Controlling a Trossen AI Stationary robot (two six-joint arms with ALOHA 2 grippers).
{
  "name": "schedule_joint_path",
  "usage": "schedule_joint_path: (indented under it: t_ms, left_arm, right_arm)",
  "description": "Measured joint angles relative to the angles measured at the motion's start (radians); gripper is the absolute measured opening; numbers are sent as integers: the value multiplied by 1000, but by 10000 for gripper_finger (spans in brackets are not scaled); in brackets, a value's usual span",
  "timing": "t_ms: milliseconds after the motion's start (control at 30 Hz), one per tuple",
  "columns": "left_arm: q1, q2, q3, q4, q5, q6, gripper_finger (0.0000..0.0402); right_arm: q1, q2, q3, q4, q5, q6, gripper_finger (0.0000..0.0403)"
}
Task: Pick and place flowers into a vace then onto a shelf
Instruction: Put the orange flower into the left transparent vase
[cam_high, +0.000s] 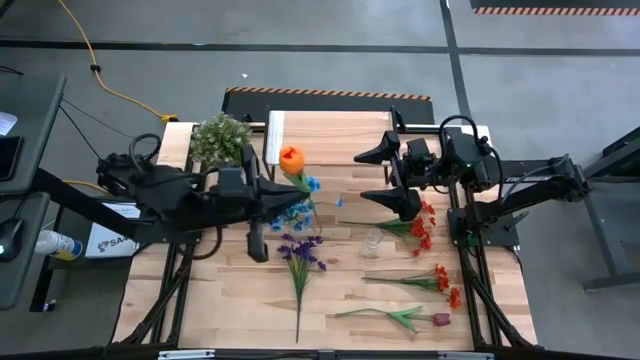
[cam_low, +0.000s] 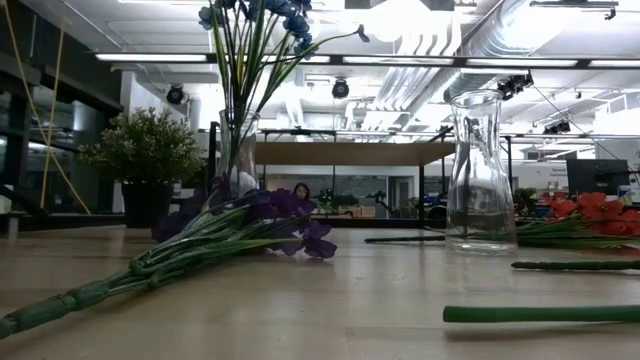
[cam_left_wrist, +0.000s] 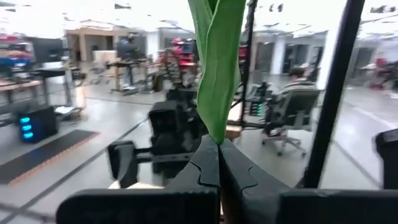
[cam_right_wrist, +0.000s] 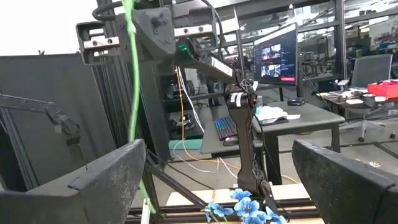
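Left gripper (cam_left_wrist: 219, 165) pressed together on an orange-flower stem (cam_left_wrist: 217, 62), lifted above the table; right gripper (cam_high: 398, 180) spread wide, empty.

The pinch is just below the orange bloom, so the hanging stem could swing or slip. Blue flowers (cam_low: 262, 20) stand in a vase (cam_low: 239, 150) just below; a careless lowering may topple it. An empty glass carafe (cam_low: 481, 170), purple flowers (cam_high: 300, 252) and red flowers (cam_high: 421, 228) lie nearby; the shelf (cam_high: 330, 135) and bushy plant (cam_high: 220, 137) sit behind.
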Motion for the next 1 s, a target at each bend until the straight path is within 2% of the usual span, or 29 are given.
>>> schedule_joint_path:
  t_ms: [100, 233, 433, 733, 1000]
  left_arm:
    - [-3, -6, 0, 19, 45, -6, 25]
    - [-16, -4, 0, 92, 160, 6, 25]
    - [-43, -4, 0, 162, 194, 43, 25]
    - [-41, -4, 0, 227, 360, 54, 25]
    - [-41, -4, 0, 231, 368, 54, 25]
  right_arm:
    - [0, 0, 0, -4, 0, -1, 394]
    - [0, 0, 0, -14, 2, -6, 394]
    - [0, 0, 0, -41, 44, -26, 394]
    - [0, 0, 0, -44, 45, -27, 394]
    - [0, 0, 0, -44, 45, -27, 394]
